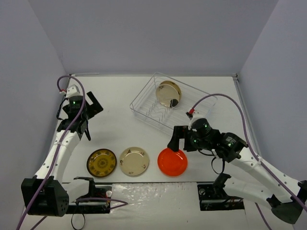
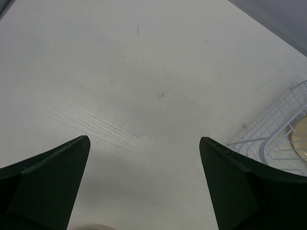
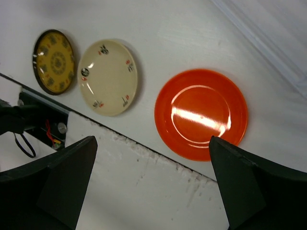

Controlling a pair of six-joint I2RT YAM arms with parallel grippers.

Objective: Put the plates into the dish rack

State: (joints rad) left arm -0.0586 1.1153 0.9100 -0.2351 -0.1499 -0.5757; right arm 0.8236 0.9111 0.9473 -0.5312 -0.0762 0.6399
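The wire dish rack point(image 1: 144, 108) sits at the back middle of the table. Cream plates point(image 1: 168, 93) stand upright in it, one with a dark patch. On the table near the front edge lie a dark brown plate with a yellow pattern point(image 1: 101, 162), a cream plate with small motifs point(image 1: 134, 161) and an orange-red plate point(image 1: 172, 162). My right gripper point(image 1: 180, 143) is open and empty, hovering well above the orange-red plate point(image 3: 201, 112). My left gripper point(image 1: 90, 117) is open and empty over bare table at the left. The rack's corner point(image 2: 273, 139) shows in the left wrist view.
Grey walls close the table on the left, back and right. The arm bases and cables lie along the near edge point(image 1: 153, 184). The right wrist view also shows the cream plate point(image 3: 108, 76) and the dark brown plate point(image 3: 54, 61).
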